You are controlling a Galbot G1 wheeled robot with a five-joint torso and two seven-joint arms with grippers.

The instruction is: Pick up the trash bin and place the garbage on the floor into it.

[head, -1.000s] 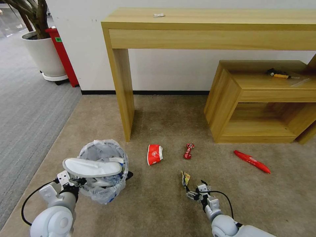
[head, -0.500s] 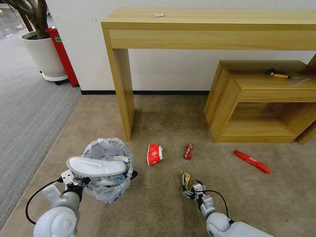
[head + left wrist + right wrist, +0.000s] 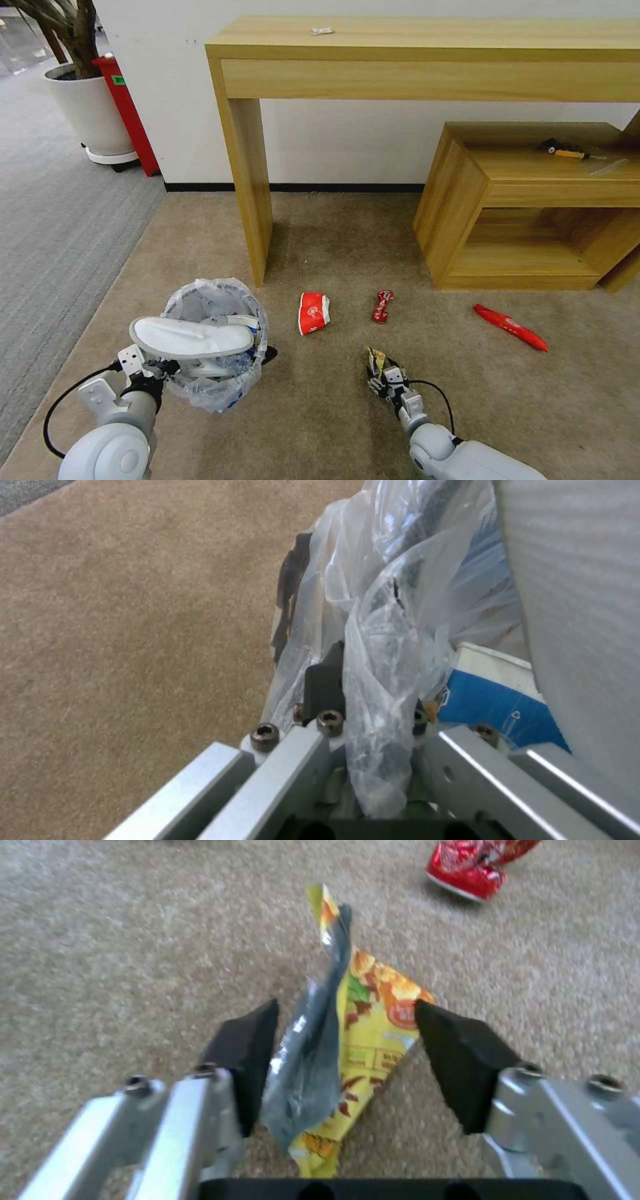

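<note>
The right gripper point(image 3: 379, 375) is hanging low over the floor point(image 3: 320, 413), its two black pads point(image 3: 248, 1055) standing apart on either side of one yellow snack wrapper point(image 3: 347, 1040), which is standing on edge between them, long axis running away from the gripper; whether either pad is touching it is unclear. In the head view that yellow wrapper point(image 3: 375, 360) is lying just ahead of the robot, right of centre. On the left, the left gripper point(image 3: 157, 368) is clamping the near rim of the trash bin point(image 3: 213, 373), fingers point(image 3: 325, 682) closed on the crinkly plastic liner point(image 3: 387, 680), with a blue-white carton point(image 3: 493, 705) showing through the bag. One white slipper point(image 3: 190, 337) is lying across the bin's mouth, long axis running left to right. Farther out, three red pieces are lying apart on the beige carpet: one flattened red cup point(image 3: 313, 313), one small twisted red can point(image 3: 383, 306) pointing away from the robot, and one long red wrapper point(image 3: 511, 327) slanting from near right to far left. Beyond them, one tall wooden table point(image 3: 427, 60) and one low wooden shelf point(image 3: 533, 207) are standing against the wall.
</note>
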